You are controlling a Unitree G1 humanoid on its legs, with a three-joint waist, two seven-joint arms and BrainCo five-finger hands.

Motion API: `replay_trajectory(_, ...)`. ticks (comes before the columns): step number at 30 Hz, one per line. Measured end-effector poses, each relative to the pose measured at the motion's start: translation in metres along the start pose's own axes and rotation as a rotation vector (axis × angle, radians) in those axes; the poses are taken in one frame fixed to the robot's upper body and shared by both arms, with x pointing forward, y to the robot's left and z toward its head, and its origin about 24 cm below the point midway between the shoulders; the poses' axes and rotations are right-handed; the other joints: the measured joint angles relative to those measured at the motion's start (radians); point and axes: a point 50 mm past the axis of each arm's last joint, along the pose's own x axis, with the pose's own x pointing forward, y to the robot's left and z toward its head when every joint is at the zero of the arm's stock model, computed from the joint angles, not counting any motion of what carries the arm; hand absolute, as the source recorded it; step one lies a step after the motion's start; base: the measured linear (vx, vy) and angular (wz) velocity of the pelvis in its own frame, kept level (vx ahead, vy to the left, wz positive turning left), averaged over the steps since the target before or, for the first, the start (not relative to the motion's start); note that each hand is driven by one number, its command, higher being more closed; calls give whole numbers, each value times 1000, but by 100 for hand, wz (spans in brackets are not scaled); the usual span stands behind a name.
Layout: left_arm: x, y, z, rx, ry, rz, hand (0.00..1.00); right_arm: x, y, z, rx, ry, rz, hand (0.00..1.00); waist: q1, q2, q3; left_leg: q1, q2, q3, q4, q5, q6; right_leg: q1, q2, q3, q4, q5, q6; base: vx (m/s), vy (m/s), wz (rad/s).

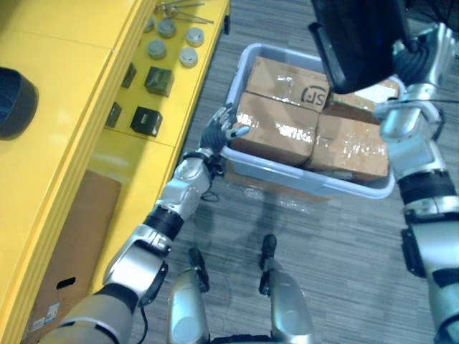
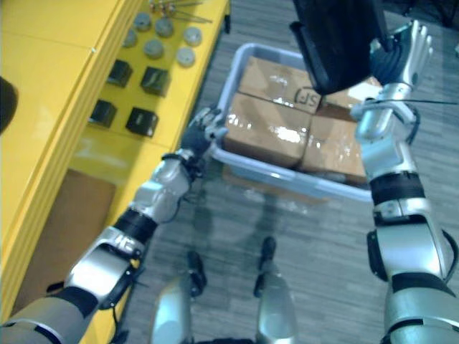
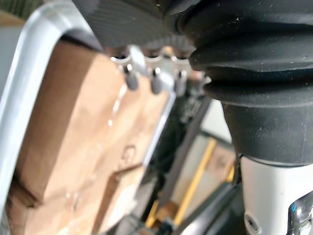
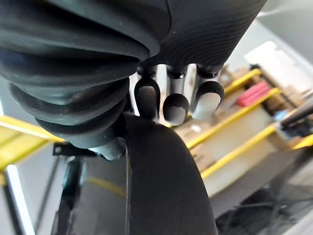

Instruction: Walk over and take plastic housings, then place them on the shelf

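Two hands are in play. The left hand [image 1: 221, 130] is nearest, its fingers spread and straight, thumb held in the air over the near corner of a grey bin [image 1: 308, 179] that sits on the striped floor [image 1: 344, 258]. Just past its fingertips lie the taped cardboard boxes [image 1: 276, 129] that pack the bin, touching one another. Above the bin's far side, the right hand [image 2: 403, 61] is raised with its fingers curled over the edge of a large black plastic housing [image 1: 358, 36], which hangs beside its palm over the boxes. Well off to the left hand's outer side runs the yellow shelf [image 1: 72, 107], carrying small black blocks [image 1: 147, 120], then grey round discs [image 1: 156, 49] farther along, and thin metal parts [image 1: 179, 8] at the far end
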Motion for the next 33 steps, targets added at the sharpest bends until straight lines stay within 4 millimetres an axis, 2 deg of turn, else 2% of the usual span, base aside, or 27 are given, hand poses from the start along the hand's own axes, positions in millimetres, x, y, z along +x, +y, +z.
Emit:
replay_trajectory(3, 4, -4, 4, 4, 6, -6, 0, -7, 9, 1, -15, -16, 36, 100, 0, 0, 0, 2, 0, 1, -1, 0, 0, 1, 0, 2, 0, 0, 0, -3, 2, -2)
replay_trajectory(8, 7, -9, 0, -5, 33, 8, 0, -25, 23, -10, -36, 22, 97, 100, 0, 0, 0, 3, -3, -3, -3, 0, 0, 13, 0, -3, -16, 2, 3, -2, 2, 2)
replay_trajectory(15, 6, -6, -13, -57, 107, 37, 0, -27, 25, -8, -21, 17, 80, 100, -1, 0, 0, 3, -4, -7, -9, 0, 0, 15, 0, -9, -19, 2, 3, 6, 1, 1)
replay_trajectory(22, 7, -9, -19, -92, 131, 41, 0, -30, 30, 1, 24, -23, 69, 100, -1, 0, 0, 7, -5, -9, -9, 0, 0, 22, 0, -10, -20, 2, 3, 0, 0, 0)
replay_trajectory(33, 2, -16, -39, -90, 186, 44, 0, -59, 46, 26, 150, -143, 121, 100, -4, 0, -1, 34, -7, -3, -18, 0, -1, 43, 0, -6, -28, 3, 3, 0, 0, 0)
